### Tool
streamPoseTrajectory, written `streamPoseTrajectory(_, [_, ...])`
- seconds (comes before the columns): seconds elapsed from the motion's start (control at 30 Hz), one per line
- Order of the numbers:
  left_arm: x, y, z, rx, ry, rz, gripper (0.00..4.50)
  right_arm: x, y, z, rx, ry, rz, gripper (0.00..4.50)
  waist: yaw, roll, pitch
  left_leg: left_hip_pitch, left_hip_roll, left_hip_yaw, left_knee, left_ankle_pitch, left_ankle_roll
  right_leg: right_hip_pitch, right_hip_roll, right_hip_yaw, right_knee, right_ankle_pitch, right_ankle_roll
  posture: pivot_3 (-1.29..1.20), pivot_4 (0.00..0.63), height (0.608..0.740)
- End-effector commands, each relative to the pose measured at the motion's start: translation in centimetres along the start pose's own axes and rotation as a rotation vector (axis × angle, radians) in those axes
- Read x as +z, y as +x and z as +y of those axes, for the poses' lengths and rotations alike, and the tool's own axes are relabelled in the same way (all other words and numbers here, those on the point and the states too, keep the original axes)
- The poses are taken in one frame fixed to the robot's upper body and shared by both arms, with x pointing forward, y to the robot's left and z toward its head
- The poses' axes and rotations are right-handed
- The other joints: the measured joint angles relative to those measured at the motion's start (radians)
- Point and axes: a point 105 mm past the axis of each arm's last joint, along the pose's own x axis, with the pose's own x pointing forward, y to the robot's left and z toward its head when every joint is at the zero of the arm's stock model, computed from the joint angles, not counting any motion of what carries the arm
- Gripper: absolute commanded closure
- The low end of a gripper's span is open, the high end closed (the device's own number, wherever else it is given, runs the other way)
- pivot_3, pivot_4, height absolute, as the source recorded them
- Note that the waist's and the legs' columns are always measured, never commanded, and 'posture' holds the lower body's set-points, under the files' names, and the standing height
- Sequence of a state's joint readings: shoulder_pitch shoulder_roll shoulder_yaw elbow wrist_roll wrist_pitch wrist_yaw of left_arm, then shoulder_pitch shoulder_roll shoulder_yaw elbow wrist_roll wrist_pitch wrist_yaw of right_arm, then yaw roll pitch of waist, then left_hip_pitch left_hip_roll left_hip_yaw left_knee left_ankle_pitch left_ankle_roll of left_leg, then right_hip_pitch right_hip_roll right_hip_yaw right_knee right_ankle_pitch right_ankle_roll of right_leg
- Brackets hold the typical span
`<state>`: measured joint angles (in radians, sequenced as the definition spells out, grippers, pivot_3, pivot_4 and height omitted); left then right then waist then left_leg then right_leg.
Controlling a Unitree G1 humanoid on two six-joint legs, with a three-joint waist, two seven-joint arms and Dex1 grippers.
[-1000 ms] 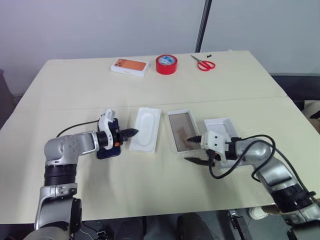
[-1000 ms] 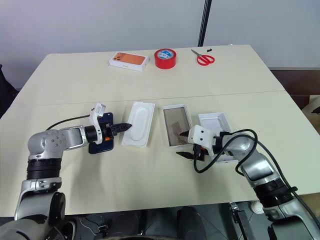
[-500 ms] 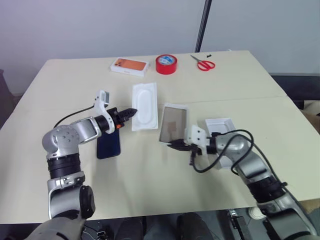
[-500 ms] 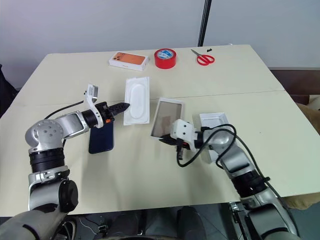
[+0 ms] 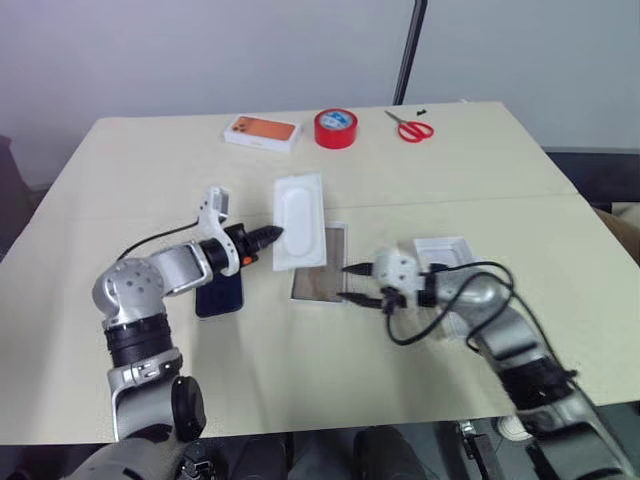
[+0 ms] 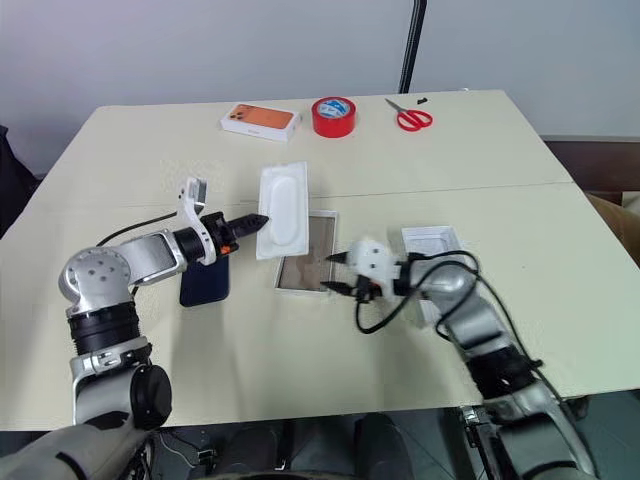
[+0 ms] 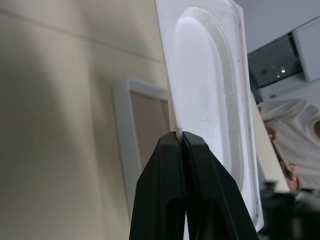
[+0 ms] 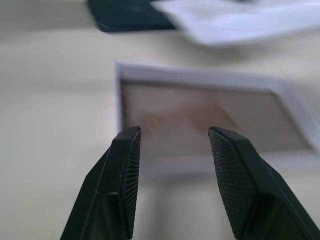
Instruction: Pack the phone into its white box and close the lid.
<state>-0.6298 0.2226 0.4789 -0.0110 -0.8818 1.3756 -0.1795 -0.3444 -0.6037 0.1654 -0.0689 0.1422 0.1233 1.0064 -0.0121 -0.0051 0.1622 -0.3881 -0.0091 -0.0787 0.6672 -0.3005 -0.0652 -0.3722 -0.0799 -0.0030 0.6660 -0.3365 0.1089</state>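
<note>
Phone [image 5: 219, 293] unpacked: your left gripper [image 5: 272, 236] pinches the insert [image 5: 300, 222]; right gripper [image 5: 352, 283] gapes, may shove the box [image 5: 318, 277].

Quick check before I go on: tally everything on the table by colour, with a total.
White: 3, insert, white box, lid
Dark blue: 1, phone
Red: 2, tape roll, scissors
White with an orange phone picture: 1, second box
Black: 1, small object beside the scissors
Total: 8
</note>
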Motion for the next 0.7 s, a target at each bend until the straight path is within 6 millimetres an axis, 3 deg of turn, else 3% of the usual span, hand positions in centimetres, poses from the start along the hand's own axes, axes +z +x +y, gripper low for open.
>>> streamPoseTrajectory(0.03, [-0.4, -0.6, -0.8, -0.001, 0.025, -0.005, 4.50, -0.7, -3.0, -0.3, -0.040, 0.000, 0.033, 2.12, -0.001, 0.000, 0.000, 0.000, 0.000, 0.000, 0.000, 0.000, 0.000, 0.000, 0.000, 0.000, 0.000, 0.000, 0.000, 0.00, 0.150, 0.740])
streamPoseTrajectory(0.2, [-1.5, -0.2, -0.6, 0.005, 0.001, 0.015, 4.50, -1.5, -4.8, -1.4, -0.126, 0.021, 0.053, 2.12, -0.008, 0.000, 0.000, 0.000, 0.000, 0.001, 0.000, 0.000, 0.000, 0.000, 0.002, 0.001, 0.001, 0.000, 0.000, 0.00, 0.150, 0.740])
streamPoseTrajectory(0.23, [-1.6, -0.1, -0.6, 0.008, 0.010, 0.021, 3.86, -1.3, -4.7, -1.5, -0.134, 0.026, 0.042, 2.06, -0.007, 0.000, 0.000, 0.000, 0.000, 0.001, 0.000, 0.000, 0.000, 0.000, 0.002, 0.001, 0.001, 0.000, 0.000, 0.00, 0.150, 0.740])
streamPoseTrajectory(0.27, [-1.7, 0.1, -0.7, 0.000, 0.012, 0.029, 3.58, -1.1, -4.6, -1.5, -0.137, 0.027, 0.035, 2.06, -0.006, 0.000, 0.000, 0.000, 0.000, 0.001, 0.000, 0.000, 0.000, 0.000, 0.002, 0.001, 0.001, 0.000, 0.000, 0.00, 0.150, 0.740])
streamPoseTrajectory(0.4, [-2.0, 0.1, -2.0, -0.074, 0.028, 0.060, 1.53, -0.8, -3.8, -1.6, -0.138, 0.015, 0.020, 2.06, -0.001, 0.000, 0.000, 0.000, 0.000, 0.001, 0.000, 0.000, 0.000, 0.000, 0.001, 0.001, 0.000, 0.000, 0.000, 0.00, 0.150, 0.740])
streamPoseTrajectory(0.5, [-1.8, -0.1, -1.8, -0.054, 0.070, 0.058, 0.07, -0.1, -3.4, -2.3, -0.167, 0.009, -0.008, 2.06, -0.001, 0.000, 0.000, 0.000, 0.000, 0.001, 0.000, 0.000, 0.000, 0.000, 0.001, 0.001, 0.000, 0.000, 0.000, 0.00, 0.150, 0.740])
streamPoseTrajectory(0.6, [-0.6, -0.6, -1.1, -0.014, 0.125, 0.012, 0.07, 1.4, -2.7, -3.7, -0.232, 0.032, -0.086, 2.06, -0.006, 0.000, 0.000, 0.000, 0.000, 0.001, 0.000, 0.000, 0.000, 0.000, 0.001, 0.001, 0.000, 0.000, 0.000, 0.00, 0.150, 0.740])
streamPoseTrajectory(0.67, [0.1, -1.1, -1.0, 0.002, 0.249, -0.009, 0.07, 2.8, -1.8, -4.4, -0.257, 0.070, -0.151, 2.06, -0.009, 0.000, 0.000, 0.000, 0.000, 0.001, -0.001, 0.000, -0.001, -0.001, 0.002, 0.001, 0.001, 0.000, 0.000, 0.00, 0.150, 0.740])
streamPoseTrajectory(0.7, [0.9, -1.3, -1.3, -0.015, 0.305, -0.068, 0.04, 3.5, -1.2, -4.5, -0.258, 0.096, -0.184, 2.32, -0.009, 0.000, 0.000, 0.000, 0.000, 0.001, -0.002, 0.001, -0.001, -0.001, 0.002, 0.001, 0.001, 0.000, 0.000, 0.00, 0.150, 0.740])
